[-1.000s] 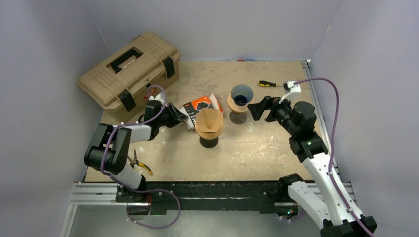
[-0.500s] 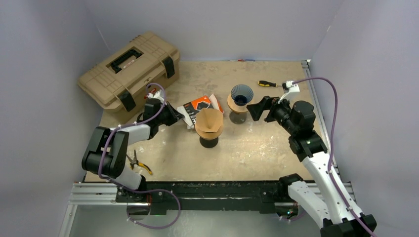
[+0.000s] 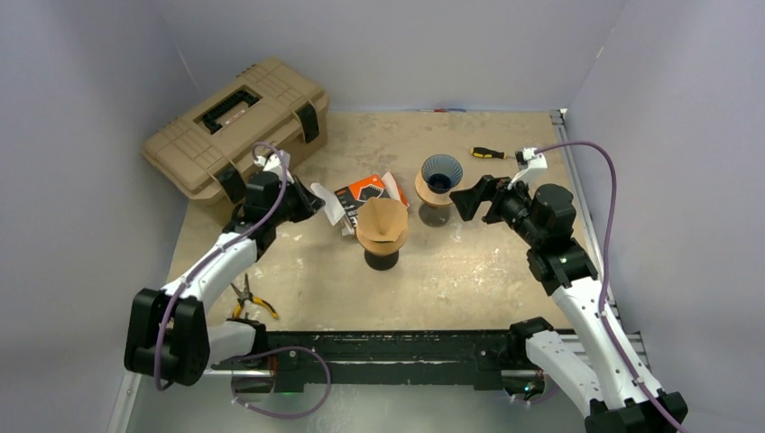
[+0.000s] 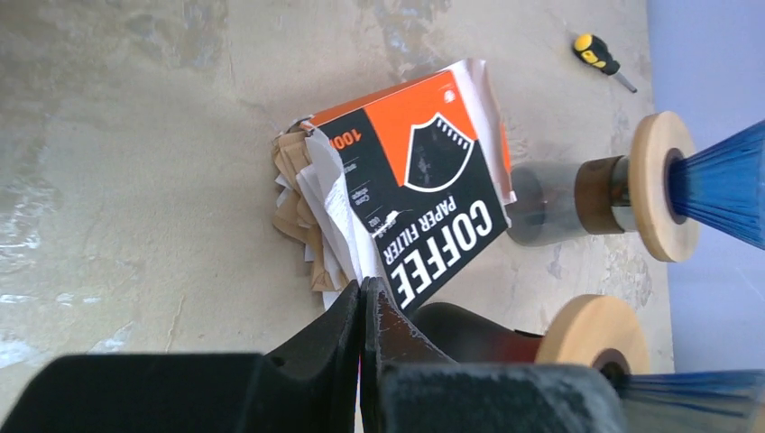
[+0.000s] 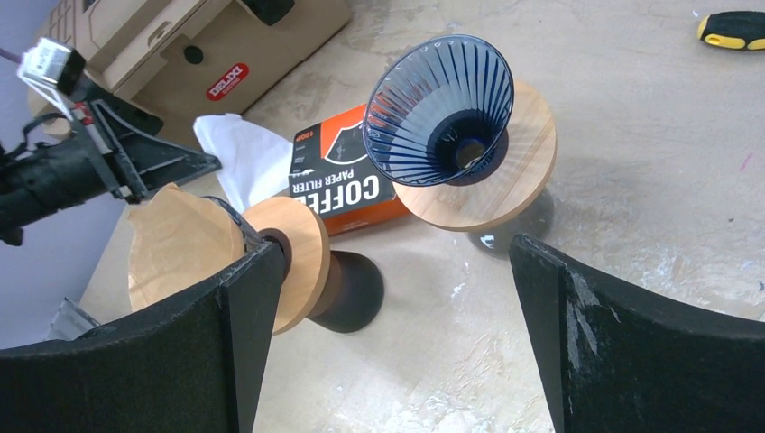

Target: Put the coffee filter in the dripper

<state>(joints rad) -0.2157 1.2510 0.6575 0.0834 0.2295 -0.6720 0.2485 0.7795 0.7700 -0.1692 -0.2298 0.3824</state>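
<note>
My left gripper (image 3: 305,200) is shut on the edge of a white coffee filter (image 3: 326,202), drawn partly out of the orange and black filter pack (image 3: 367,193). In the left wrist view the shut gripper (image 4: 364,290) pinches the white filter (image 4: 336,216) beside the pack (image 4: 433,180). The empty blue dripper (image 3: 441,171) stands on a wooden ring right of the pack, and also shows in the right wrist view (image 5: 442,99). A second dripper (image 3: 382,225) holds a brown filter. My right gripper (image 3: 474,197) is open and empty just right of the blue dripper, with wide jaws in its own view (image 5: 397,343).
A tan toolbox (image 3: 236,126) sits at the back left. A yellow and black screwdriver (image 3: 487,152) lies at the back right. Pliers (image 3: 253,302) lie near the front left edge. Grey walls close in the table on three sides.
My left gripper has pulled back to the left and up, drawing the white filter out of the pack. The left arm has lifted. The right arm has barely moved.
</note>
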